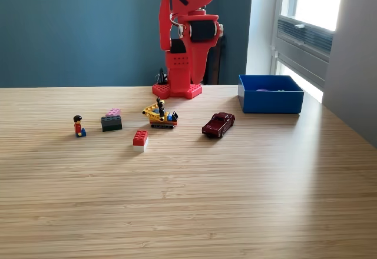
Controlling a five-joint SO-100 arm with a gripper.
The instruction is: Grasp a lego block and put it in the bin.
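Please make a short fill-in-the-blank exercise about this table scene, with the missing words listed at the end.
1. The bin near the window is ____ in colour.
2. The toy car stands between the yellow model and the ____.
3. The red block sits on a ____ block.
4. The small figure is at the exterior view's ____ end of the row of toys.

Missing words: blue; bin; white; left
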